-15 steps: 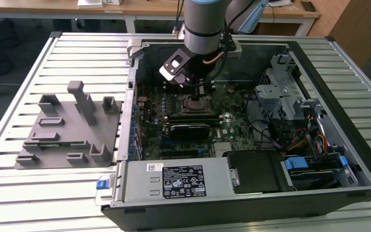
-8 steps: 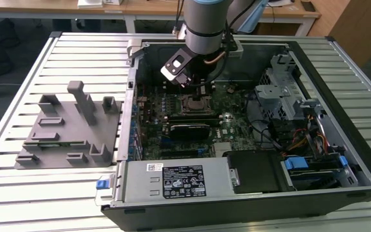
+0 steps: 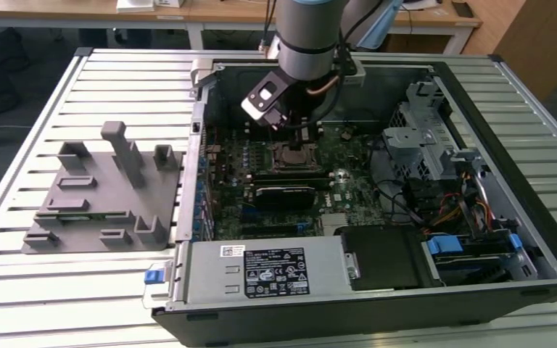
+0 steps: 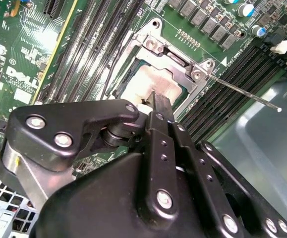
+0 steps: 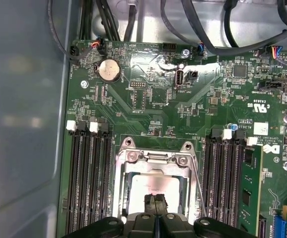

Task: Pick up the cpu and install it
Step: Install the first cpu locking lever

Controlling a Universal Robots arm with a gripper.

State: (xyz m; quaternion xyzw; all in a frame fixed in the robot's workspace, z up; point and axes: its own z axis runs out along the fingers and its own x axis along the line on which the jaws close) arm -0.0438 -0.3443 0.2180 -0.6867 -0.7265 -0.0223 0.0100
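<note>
Silvery cpu sits in the socket beneath the closed claw; the exterior view adds a grey fixture.

The cpu lies in the socket frame, between memory slots.

One open computer case is counted on one slatted table. One motherboard is mounted within it, bearing one socket frame, two metal levers, one cpu and one coin cell battery. Memory slots are counted in two banks in the first wrist view: one bank on one side of the socket, one bank on the other. One grey fixture is listed beside the case. One arm is recorded, with one gripper.
</note>
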